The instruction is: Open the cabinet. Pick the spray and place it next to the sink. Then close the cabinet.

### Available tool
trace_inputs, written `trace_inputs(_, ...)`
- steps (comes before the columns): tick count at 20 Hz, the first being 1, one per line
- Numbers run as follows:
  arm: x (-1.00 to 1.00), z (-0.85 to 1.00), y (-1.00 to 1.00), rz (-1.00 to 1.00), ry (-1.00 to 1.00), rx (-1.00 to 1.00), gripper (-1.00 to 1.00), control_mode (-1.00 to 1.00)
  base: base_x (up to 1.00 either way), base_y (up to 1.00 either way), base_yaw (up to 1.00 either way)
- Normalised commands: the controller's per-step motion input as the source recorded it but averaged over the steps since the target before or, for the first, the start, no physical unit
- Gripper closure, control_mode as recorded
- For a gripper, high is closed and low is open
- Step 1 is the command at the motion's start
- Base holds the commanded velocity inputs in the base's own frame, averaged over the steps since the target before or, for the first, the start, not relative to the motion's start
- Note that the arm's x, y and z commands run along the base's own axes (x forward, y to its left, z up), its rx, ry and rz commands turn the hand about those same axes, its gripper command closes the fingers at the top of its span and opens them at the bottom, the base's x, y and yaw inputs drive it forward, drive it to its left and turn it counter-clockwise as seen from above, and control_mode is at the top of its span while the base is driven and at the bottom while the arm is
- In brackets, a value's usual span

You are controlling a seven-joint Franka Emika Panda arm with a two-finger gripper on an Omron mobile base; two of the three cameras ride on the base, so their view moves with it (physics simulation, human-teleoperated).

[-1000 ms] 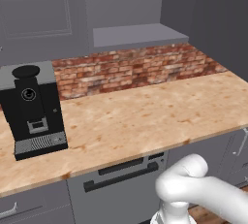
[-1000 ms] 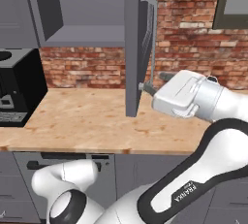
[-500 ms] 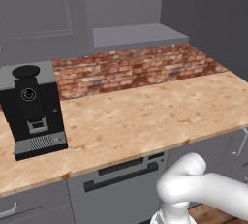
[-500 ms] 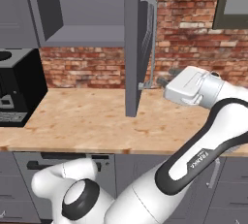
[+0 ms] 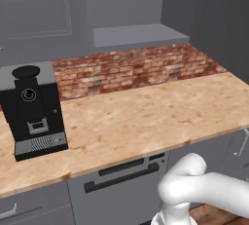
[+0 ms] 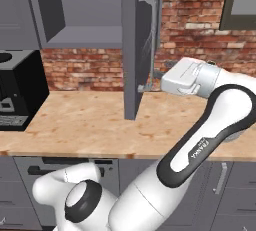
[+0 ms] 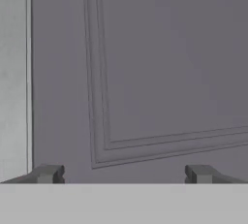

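Note:
The cabinet door (image 6: 131, 50) stands swung open, edge-on in the right base view, with its silver bar handle (image 6: 151, 35) on the side facing my hand. Behind it the open cabinet's shelf (image 5: 138, 34) looks bare. My gripper (image 6: 149, 86) is level with the handle's lower end, just right of the door, fingers pointing at it. In the hand view the gripper (image 7: 123, 174) is open, fingertips (image 7: 48, 173) wide apart with nothing between them, and the door's framed panel (image 7: 160, 72) is close ahead. The spray and the sink are out of view.
A black coffee machine (image 5: 34, 109) stands on the wooden counter (image 5: 146, 117) at the left, against the brick wall (image 5: 131, 68). Grey drawer fronts with silver handles (image 5: 121, 173) run under the counter. A dark window frame (image 6: 242, 0) is at the upper right.
My hand has risen a little beside the open door, staying near the handle's lower end. The door has swung a little to the left; the coffee machine has not moved.

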Motion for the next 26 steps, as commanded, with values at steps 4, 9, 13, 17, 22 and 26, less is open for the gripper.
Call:
trace_inputs(4,0.00,0.01,0.95,-0.01,0.00,0.00,-1.00,-1.00,0.00,0.00,0.00)
trace_inputs(9,0.12,0.00,1.00,-0.08,0.00,0.00,-1.00,-1.00,0.00,0.00,0.00)
trace_inputs(13,0.33,0.00,1.00,-0.16,0.00,-0.01,-1.00,-1.00,0.00,0.00,0.00)
trace_inputs(17,0.44,0.04,0.97,-0.20,0.01,0.00,-1.00,-1.00,0.00,0.00,0.00)
trace_inputs(22,0.80,0.07,0.77,-0.25,0.05,0.00,-1.00,-1.00,0.00,0.00,0.00)
trace_inputs(26,0.91,0.00,0.72,-0.25,0.09,-0.01,-1.00,-1.00,0.00,0.00,0.00)
